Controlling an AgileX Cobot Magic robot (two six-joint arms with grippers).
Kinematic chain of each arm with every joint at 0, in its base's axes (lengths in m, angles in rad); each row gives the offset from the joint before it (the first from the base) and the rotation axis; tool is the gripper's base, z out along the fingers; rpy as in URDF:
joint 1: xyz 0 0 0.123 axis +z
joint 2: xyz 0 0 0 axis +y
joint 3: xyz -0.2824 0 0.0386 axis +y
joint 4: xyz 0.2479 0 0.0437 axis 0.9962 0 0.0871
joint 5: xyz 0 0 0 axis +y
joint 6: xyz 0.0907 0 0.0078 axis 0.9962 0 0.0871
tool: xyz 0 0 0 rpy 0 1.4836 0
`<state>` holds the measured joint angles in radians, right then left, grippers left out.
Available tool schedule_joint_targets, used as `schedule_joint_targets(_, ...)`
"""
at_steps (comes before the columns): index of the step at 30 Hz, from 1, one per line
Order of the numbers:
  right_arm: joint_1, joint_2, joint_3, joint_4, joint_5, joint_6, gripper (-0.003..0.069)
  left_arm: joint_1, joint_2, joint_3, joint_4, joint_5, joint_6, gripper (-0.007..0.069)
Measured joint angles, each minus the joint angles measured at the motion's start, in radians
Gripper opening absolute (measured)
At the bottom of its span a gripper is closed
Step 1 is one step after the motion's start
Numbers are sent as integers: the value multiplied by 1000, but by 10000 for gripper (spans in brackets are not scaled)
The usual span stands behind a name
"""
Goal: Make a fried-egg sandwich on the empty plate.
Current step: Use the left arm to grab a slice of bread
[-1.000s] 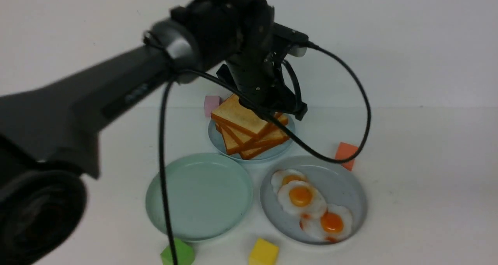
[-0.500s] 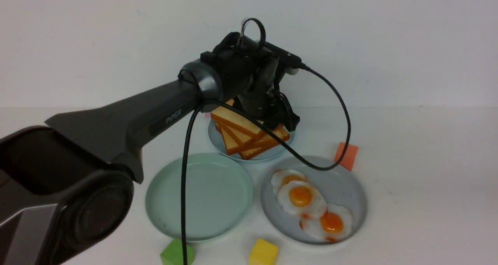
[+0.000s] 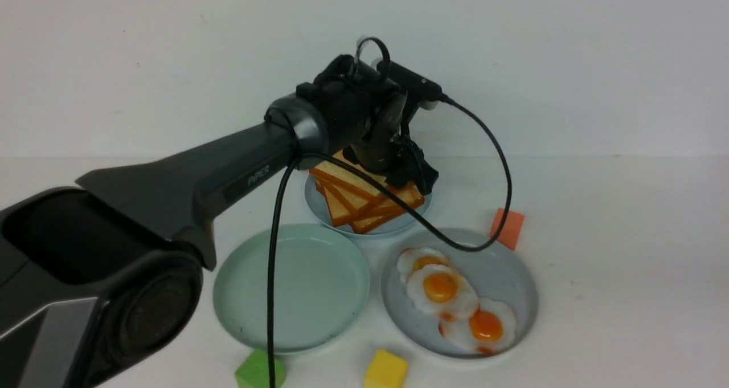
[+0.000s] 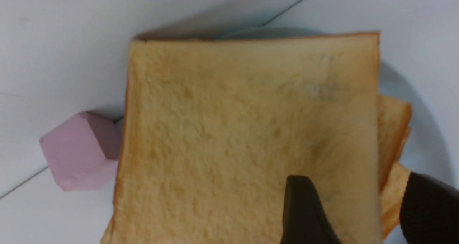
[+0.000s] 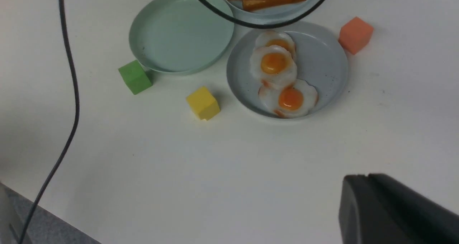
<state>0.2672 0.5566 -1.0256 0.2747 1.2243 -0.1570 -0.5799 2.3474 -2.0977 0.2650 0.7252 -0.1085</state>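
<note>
Right gripper [image 5: 365, 186]: jaws together, holding nothing, above the table [image 5: 251, 183] on the robot's side. Empty plate [image 3: 290, 288]: mint-green, bare, just left of the grey-blue plate [image 3: 507, 274] carrying three fried eggs [image 3: 440, 288]. Beyond both, the toast pile [image 3: 364, 205] rests on a light-blue plate [image 3: 373, 231]. Left gripper [image 4: 358, 186]: jaws apart, straddling one edge of the top slice [image 4: 233, 140].

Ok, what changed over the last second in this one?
The left arm moved down a little, lowering the left gripper over the pile of square golden toast slices; its jaws now stand open astride the top slice's edge, nothing gripped. The round mint-green plate, the fried eggs on the grey-blue plate and the coloured cubes stayed put.
</note>
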Motion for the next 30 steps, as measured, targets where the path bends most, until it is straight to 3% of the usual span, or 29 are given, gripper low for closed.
schedule_joint_targets(10, 0, 0, 0, 2, 13, 0, 57, 2, 25, -6, 8, -5, -26, 335)
schedule_joint_targets(17, 0, 0, 0, 2, 15, 0, 64, 5, 25, -11, -16, 14, -24, 72)
schedule_joint_targets(19, 0, 0, 0, 2, 15, 0, 66, 5, 25, -11, -18, 16, -23, 38)
schedule_joint_targets(30, 0, 0, 0, 3, 15, 0, 67, 5, -75, -8, -34, 88, -3, 38)
